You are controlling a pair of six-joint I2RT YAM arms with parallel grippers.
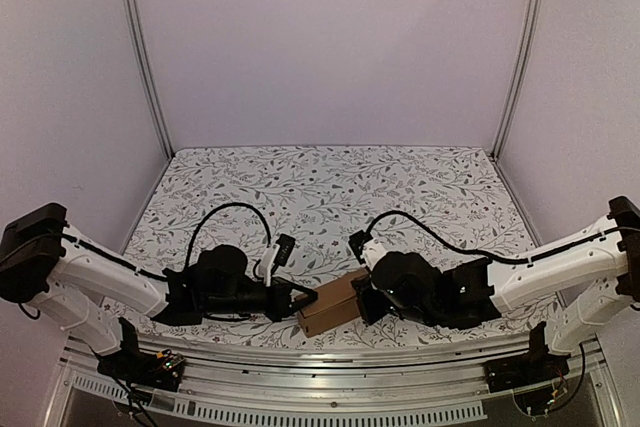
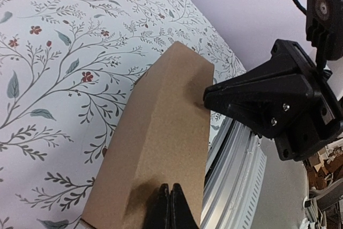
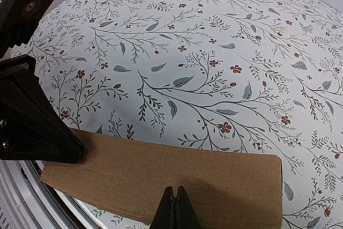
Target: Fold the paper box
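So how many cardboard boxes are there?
1: a plain brown cardboard box at the near edge of the flowered table, between the left pincer and right pincer. No others show.

Behind the rail (image 1: 330, 357) I see my left arm (image 1: 110, 277) and right arm (image 1: 560, 262) — white links, black joints, looping black cables (image 1: 235, 205), screws in black fingers (image 2: 268, 100).

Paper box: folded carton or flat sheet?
Folded: the paper box is a raised brown block with top and side faces; the left pincer and right pincer, both shut, touch it.
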